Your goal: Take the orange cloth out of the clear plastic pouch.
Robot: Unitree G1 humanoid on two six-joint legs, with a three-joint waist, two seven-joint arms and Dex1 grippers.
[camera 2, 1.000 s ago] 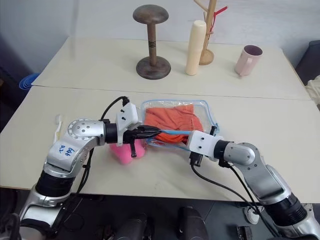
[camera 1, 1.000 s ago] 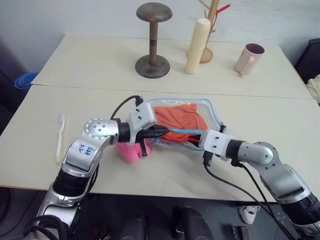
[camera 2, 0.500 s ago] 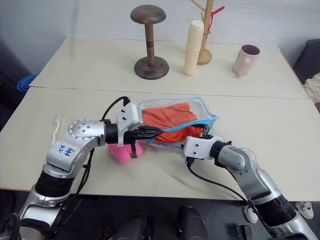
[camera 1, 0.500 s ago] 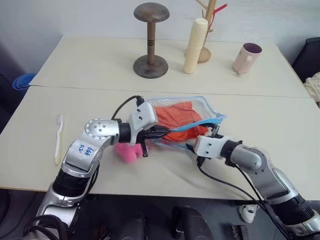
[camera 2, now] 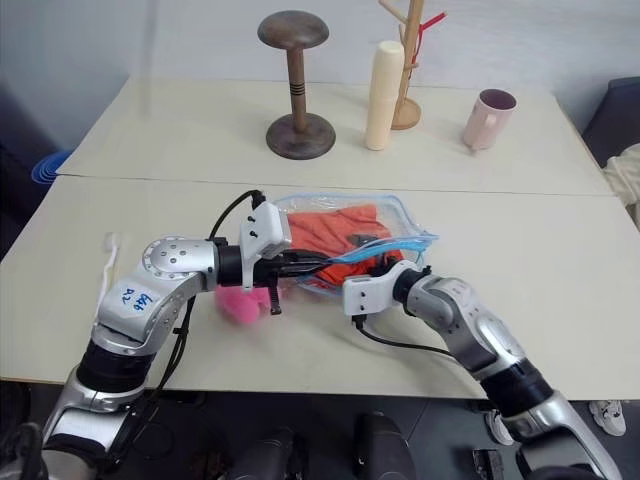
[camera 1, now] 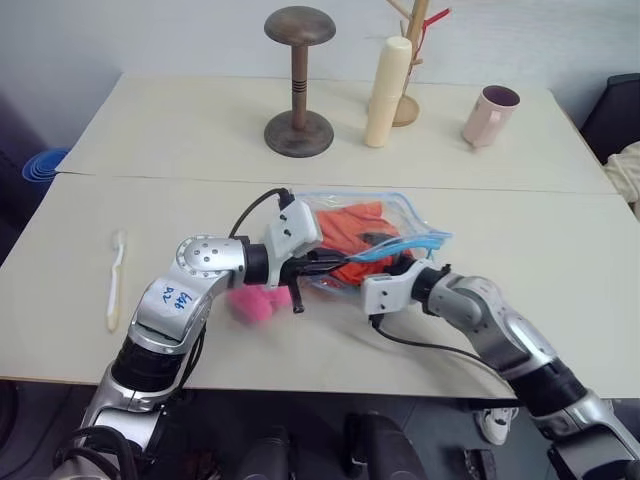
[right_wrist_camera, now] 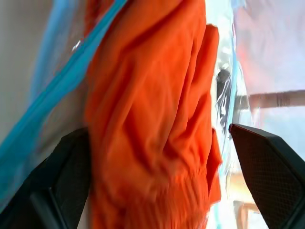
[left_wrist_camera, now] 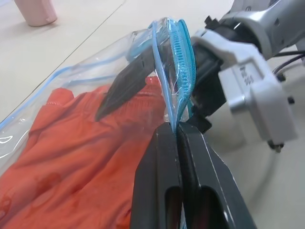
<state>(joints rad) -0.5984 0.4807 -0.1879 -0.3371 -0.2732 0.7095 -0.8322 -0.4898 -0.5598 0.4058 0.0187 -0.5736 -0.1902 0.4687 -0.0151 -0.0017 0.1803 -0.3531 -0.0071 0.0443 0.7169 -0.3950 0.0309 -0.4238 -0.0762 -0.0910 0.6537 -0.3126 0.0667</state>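
Left eye view: you have the clear plastic pouch (camera 1: 385, 240) lying mid-table on the near table (camera 1: 560, 300), with bare tabletop to its right and toward the front edge. The pink plush heart (camera 1: 255, 303) sits just beside the pouch on the robot's left, and a toothbrush (camera 1: 115, 278) lies well apart near the left edge. The pink mug (camera 1: 485, 113), the wooden stand (camera 1: 298, 80) and the cream cylinder (camera 1: 382, 92) stay far back. The orange cloth (camera 1: 350, 232) is inside the pouch. Your left gripper (camera 1: 325, 264) is clamped on the pouch's blue zipper edge. Your right gripper (camera 1: 385, 250) is spread wide at the mouth, one finger reaching in over the cloth.

Left wrist view: your fingers (left_wrist_camera: 164, 176) pinch the zipper edging (left_wrist_camera: 175, 71) shut between them, and a dark finger of the other gripper lies inside over the cloth.

Right wrist view: both fingers (right_wrist_camera: 269, 167) stand far apart with the cloth between them, not gripped.

Compared with a second ago, your right gripper has opened and pushed into the pouch mouth.
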